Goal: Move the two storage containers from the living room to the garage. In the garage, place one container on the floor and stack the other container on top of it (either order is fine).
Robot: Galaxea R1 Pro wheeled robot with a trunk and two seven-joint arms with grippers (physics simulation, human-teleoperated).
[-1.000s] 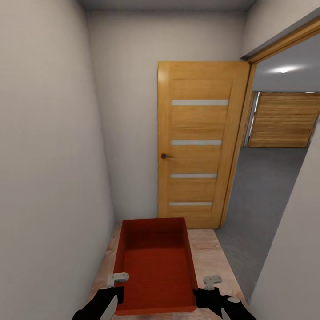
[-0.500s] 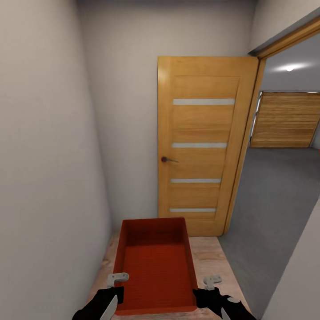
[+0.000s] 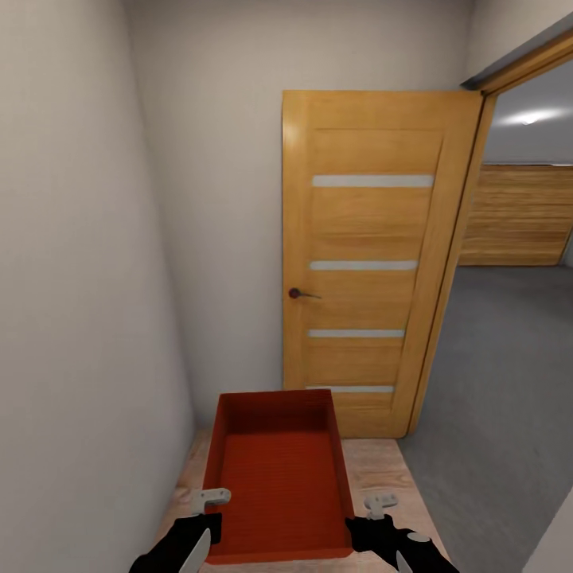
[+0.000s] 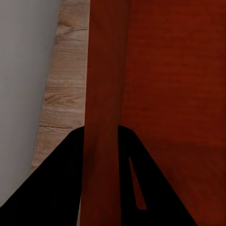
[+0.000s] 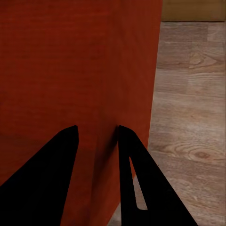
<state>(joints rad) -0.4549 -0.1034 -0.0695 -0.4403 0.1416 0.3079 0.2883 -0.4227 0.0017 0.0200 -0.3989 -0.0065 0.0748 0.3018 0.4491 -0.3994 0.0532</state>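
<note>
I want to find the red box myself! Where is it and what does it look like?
Find the big orange wooden door with pale stripes. Just below it, over the light wood floor, the storage container sits between the left hand and right hand. It is the one orange-red, open-topped thing here.

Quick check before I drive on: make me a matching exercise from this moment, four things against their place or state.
Things:
1. storage container
2. wooden door
3. grey concrete floor
4. door handle

Places or states:
A. swung open, against the end wall
B. held by both side walls, left gripper and right gripper
C. beyond the doorway on the right
D. on the door's left edge, about mid-height

Pairs: 1-B, 2-A, 3-C, 4-D
</note>
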